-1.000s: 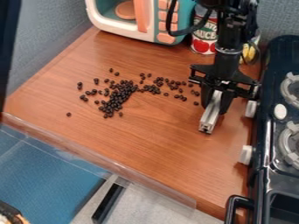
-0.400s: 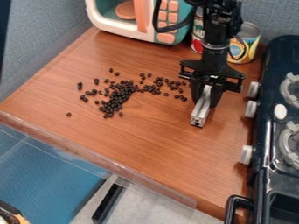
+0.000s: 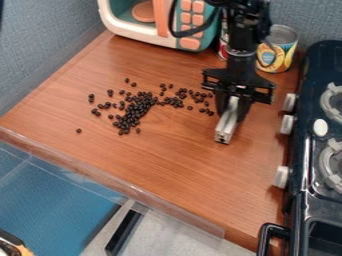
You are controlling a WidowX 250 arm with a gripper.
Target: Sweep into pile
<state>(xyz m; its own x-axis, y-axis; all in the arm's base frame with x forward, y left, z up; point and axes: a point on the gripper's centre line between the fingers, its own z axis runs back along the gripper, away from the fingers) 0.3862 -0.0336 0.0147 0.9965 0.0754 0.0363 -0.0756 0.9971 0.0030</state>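
Camera view: a can (image 3: 278,49) behind the arm, to its right, wears a yellow and blue label with a picture and some print. Next to the arm shows a narrow strip of a second can (image 3: 223,49), its label red toward the base, the rest hidden by the arm.

The toy microwave (image 3: 155,26), white and teal with orange buttons, is cut off by the top edge, as is the black arm (image 3: 244,30). The black stove (image 3: 304,150) runs out past the right edge, so its burners show only in part. At the bottom left corner, a black and yellow object (image 3: 12,246) is too cropped to name.

The arm comes down from the top edge, and its gripper (image 3: 231,111) hangs over the right part of the wooden counter (image 3: 174,160). Its fingers are closed about a silver bar (image 3: 228,125), which slants down toward the front; whether the bar touches the wood, I cannot tell.

The dark beans (image 3: 135,108) lie left of the gripper, densest in one heap, with a loose band stretching right to near the gripper and a lone one toward the front left.
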